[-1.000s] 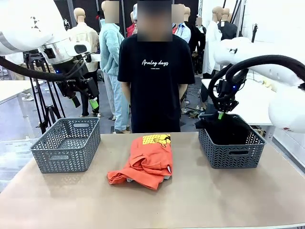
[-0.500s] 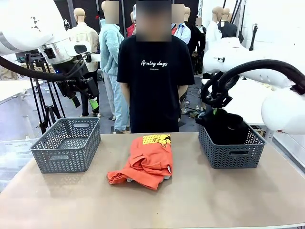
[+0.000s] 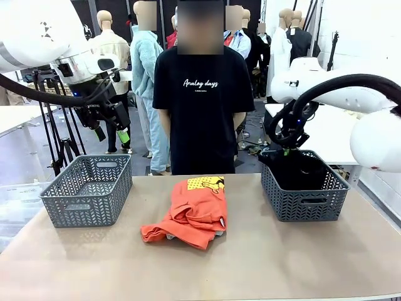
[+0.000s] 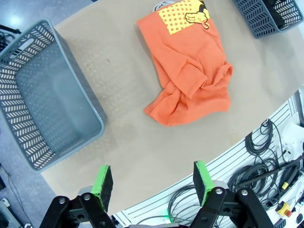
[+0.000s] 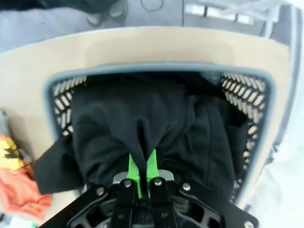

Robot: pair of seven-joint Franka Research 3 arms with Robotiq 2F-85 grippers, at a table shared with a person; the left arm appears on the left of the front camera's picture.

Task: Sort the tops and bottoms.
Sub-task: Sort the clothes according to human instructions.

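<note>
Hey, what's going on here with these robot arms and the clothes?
The right gripper is shut on the black bottoms, which sit in the right basket with part draped over its rim. The left gripper hangs open and empty up by the left basket. The orange T-shirt lies crumpled mid-table, and a person stands at the far side.

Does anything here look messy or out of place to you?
Mildly. The black garment is not fully inside the right basket: a flap hangs out over its rim, while the right gripper is shut on the fabric. The orange T-shirt lies crumpled mid-table, unsorted.
</note>
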